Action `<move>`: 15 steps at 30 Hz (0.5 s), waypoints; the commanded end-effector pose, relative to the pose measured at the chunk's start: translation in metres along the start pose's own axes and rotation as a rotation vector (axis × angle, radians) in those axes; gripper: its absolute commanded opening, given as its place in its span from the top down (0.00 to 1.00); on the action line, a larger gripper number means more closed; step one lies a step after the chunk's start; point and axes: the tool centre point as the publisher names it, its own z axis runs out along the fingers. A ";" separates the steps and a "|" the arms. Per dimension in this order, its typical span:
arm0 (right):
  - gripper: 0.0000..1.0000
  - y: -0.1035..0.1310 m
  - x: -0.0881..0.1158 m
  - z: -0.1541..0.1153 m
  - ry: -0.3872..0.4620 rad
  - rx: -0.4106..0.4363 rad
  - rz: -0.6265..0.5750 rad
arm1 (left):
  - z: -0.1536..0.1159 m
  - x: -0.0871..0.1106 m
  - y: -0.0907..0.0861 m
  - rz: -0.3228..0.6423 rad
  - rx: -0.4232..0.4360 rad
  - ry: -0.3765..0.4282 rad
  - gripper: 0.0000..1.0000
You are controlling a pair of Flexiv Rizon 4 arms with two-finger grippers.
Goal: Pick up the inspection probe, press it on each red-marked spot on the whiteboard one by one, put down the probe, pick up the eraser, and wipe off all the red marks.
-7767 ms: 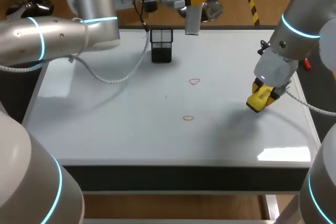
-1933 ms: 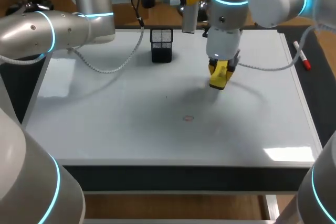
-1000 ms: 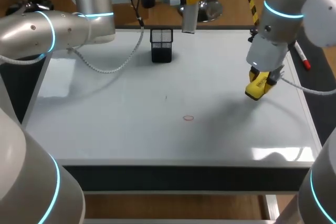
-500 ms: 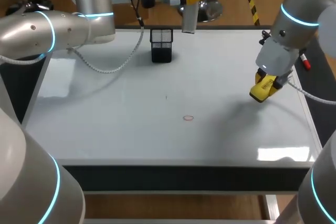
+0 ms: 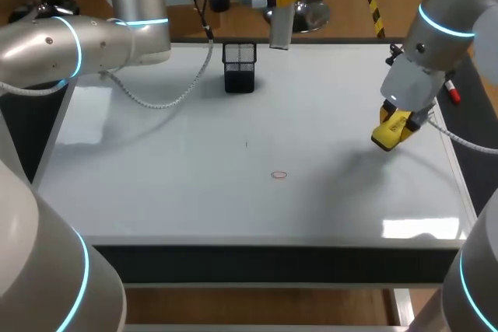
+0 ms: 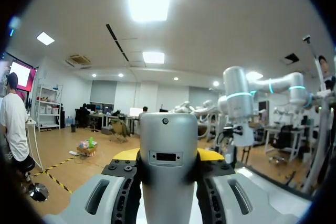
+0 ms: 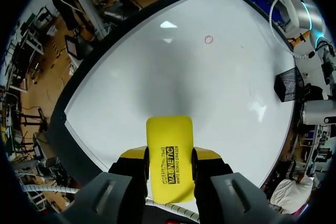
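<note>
- Right pincer: pinching the yellow eraser from 2 sides. It hangs over the right part of the whiteboard, near that edge. Its shadow lies apart from it, so I judge it lifted off the surface.
- Change: 7.8 s ago the board carried 2 red marks, an upper one near the middle and a lower one nearer me. After that my right arm had the eraser near the upper spot. Since then the arm has swung back to the right side, and the upper mark is gone.
- Remaining: 1 red mark, a small ring, well apart from the eraser, toward the middle and front of the board.
- Left pincer: pinching the grey probe upright, at the far edge of the table beside the black mesh holder. It has not shifted across these frames.
- Meaning: wiping is half done. My judgement is that the next pass must carry the eraser left and forward onto the last ring.
</note>
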 end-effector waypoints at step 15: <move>1.00 -0.001 0.000 0.000 0.002 0.002 -0.001 | -0.002 0.023 -0.001 0.012 0.018 0.018 1.00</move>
